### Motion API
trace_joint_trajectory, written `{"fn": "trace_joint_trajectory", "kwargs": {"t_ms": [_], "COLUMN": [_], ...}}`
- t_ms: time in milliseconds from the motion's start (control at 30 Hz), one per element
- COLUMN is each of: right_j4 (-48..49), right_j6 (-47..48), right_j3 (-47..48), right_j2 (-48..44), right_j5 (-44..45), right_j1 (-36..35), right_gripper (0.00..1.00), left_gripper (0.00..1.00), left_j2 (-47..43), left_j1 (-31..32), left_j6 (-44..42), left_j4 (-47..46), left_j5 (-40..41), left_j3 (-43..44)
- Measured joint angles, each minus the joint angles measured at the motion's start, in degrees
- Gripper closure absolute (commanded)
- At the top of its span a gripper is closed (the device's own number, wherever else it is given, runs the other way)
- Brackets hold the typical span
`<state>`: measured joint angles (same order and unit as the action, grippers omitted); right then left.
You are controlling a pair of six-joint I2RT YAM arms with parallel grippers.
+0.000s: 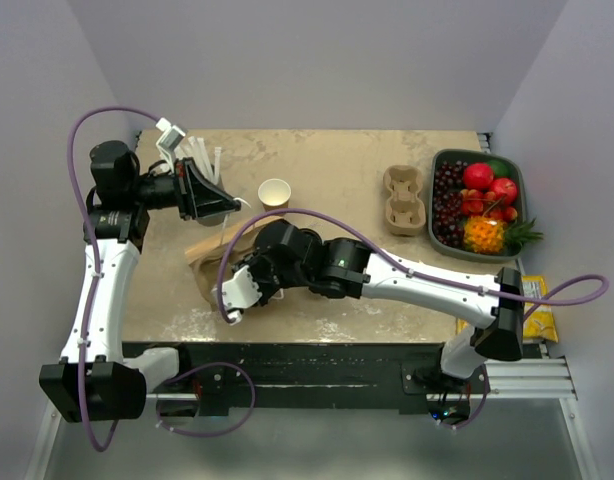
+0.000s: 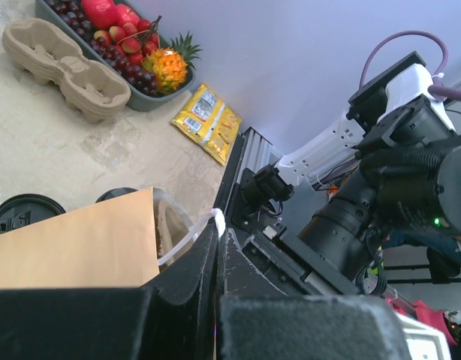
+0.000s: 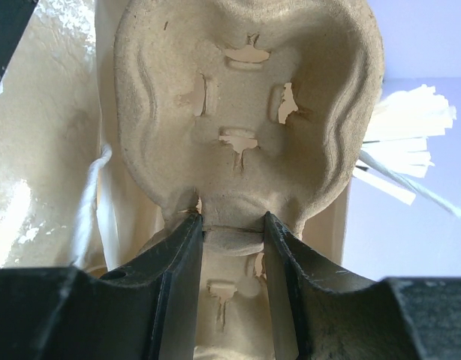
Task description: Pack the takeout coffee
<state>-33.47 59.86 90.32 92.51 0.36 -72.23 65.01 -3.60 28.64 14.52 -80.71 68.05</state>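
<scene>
The takeout coffee (image 2: 28, 212) shows only as a round black lid just beyond the brown paper bag (image 2: 73, 244); its cup body is hidden. I cannot make it out in the top view. My left gripper (image 2: 215, 223) is shut on the bag's white handle (image 2: 187, 238), holding the bag mouth up; from above it sits at the table's left (image 1: 215, 200). My right gripper (image 3: 232, 221) is shut on the middle ridge of a pulp cup carrier (image 3: 245, 112), which sits inside the bag (image 1: 209, 252). The right gripper (image 1: 237, 292) reaches in at the bag's mouth.
A lidless brown cup (image 1: 274, 192) stands mid-table. More pulp carriers (image 1: 405, 198) lie right of it, beside a grey fruit tray (image 1: 442, 235). White straws (image 1: 202, 155) stand behind the left gripper. A yellow packet (image 1: 537, 305) lies at the right edge.
</scene>
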Motion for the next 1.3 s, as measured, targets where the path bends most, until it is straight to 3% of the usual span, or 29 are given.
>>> {"fn": "trace_joint_trajectory", "kwargs": {"t_ms": [300, 767, 900, 967, 1033, 1300], "right_j4": [0.52, -2.43, -3.10, -3.15, -3.21, -1.97], "right_j6": [0.42, 3.63, 4.07, 4.31, 4.63, 7.21], "right_j3": [-1.79, -2.78, -2.45, -1.86, -0.70, 3.28], "right_j2": [-4.90, -1.84, -1.64, -1.64, -1.42, 2.05], "right_j5": [-1.40, -0.09, 0.22, 0.22, 0.22, 1.22], "right_j1": [1.42, 1.42, 1.42, 1.42, 1.42, 1.22], "right_gripper": [1.00, 1.00, 1.00, 1.00, 1.00, 1.00], "left_gripper": [1.00, 1.00, 0.91, 0.91, 1.00, 1.00], "left_j2": [0.04, 0.04, 0.04, 0.04, 0.44, 3.98], "left_j1": [0.00, 0.00, -0.02, -0.09, -0.13, -0.15], "left_j6": [-0.81, -0.81, -1.33, -2.45, -4.44, -13.90], "left_j4": [0.22, 1.09, 1.81, 3.23, 5.57, 17.51], "left_j5": [-1.53, -1.84, -1.14, -0.28, 0.61, 4.48], "left_j3": [0.02, 0.74, 0.96, 1.79, 3.52, 10.93]}}
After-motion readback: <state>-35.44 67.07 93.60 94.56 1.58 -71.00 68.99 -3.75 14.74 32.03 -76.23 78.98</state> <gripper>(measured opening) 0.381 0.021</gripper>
